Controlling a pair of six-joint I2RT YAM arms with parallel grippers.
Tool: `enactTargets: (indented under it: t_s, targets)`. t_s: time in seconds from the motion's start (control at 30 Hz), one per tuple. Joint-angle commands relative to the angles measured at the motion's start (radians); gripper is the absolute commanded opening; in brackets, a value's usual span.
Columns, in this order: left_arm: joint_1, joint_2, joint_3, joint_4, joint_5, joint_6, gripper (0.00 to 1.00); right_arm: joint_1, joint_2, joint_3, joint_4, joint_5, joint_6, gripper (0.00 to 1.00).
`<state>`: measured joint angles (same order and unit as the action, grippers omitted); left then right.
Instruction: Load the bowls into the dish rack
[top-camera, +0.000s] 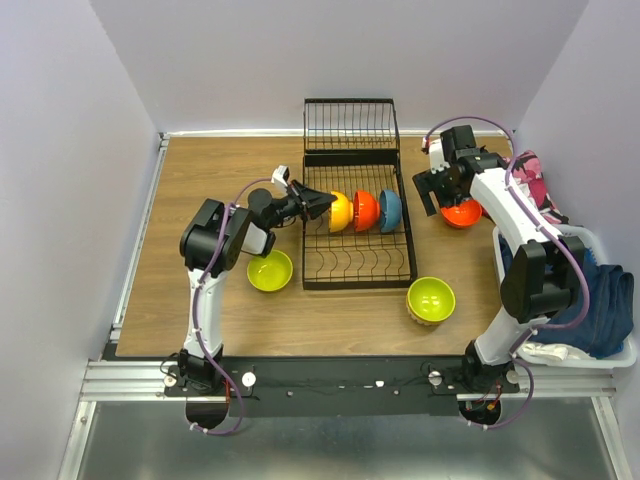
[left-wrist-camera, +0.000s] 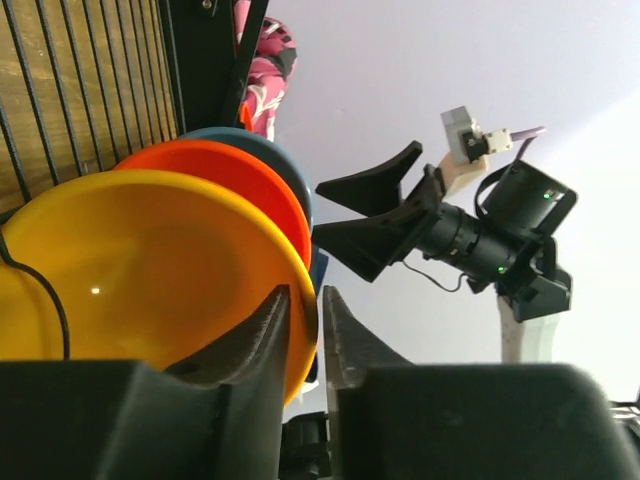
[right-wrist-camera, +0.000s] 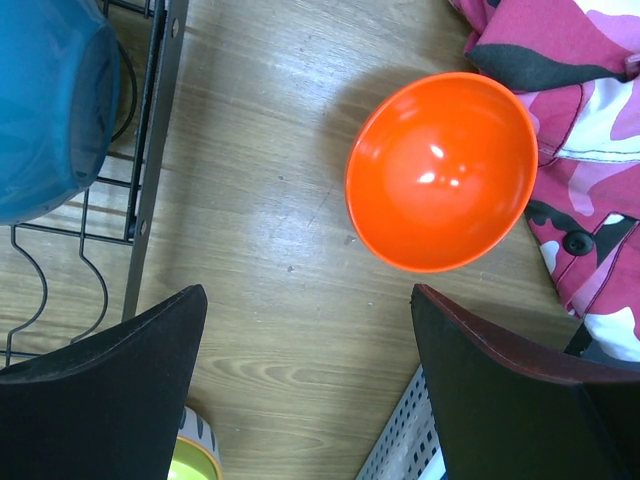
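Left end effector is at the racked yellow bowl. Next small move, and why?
Probably open the left end effector and back away: the yellow bowl stands on edge in the dish rack beside the red-orange bowl, rim between the fingers.

The top camera hangs above and behind the robot. It looks down and forward over the whole table (top-camera: 200, 170), from far enough to hold the dish rack (top-camera: 358, 286), the laundry basket (top-camera: 625, 355), the left gripper (top-camera: 322, 203) and the right gripper (top-camera: 440, 190). The left wrist camera sits right against the rack. It looks sideways past its own fingers (left-wrist-camera: 250, 340), across the standing yellow bowl (left-wrist-camera: 150, 270) and blue bowl (left-wrist-camera: 270, 145), towards the right gripper and the wall (left-wrist-camera: 450, 80). The right wrist camera faces straight down at the table from fairly near, over the red-orange bowl (right-wrist-camera: 440, 170). All three views share the blue bowl. The top and right wrist views also share the red-orange bowl.
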<state>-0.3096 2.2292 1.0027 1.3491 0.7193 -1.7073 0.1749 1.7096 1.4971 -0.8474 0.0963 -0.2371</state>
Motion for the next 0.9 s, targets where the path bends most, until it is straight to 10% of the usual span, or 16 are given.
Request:
enactTargets:
  t_s: [0.0,0.87]
  targets:
    - [-0.003,-0.063,-0.012,-0.068,0.016,0.101,0.35,0.012,0.01,0.021,0.002,0.016,-0.002,0.91]
    - [0.147,-0.649,0.057,-1.504,-0.009,1.302,0.6,0.014,-0.16,-0.083,0.073,-0.084,0.004,0.92]
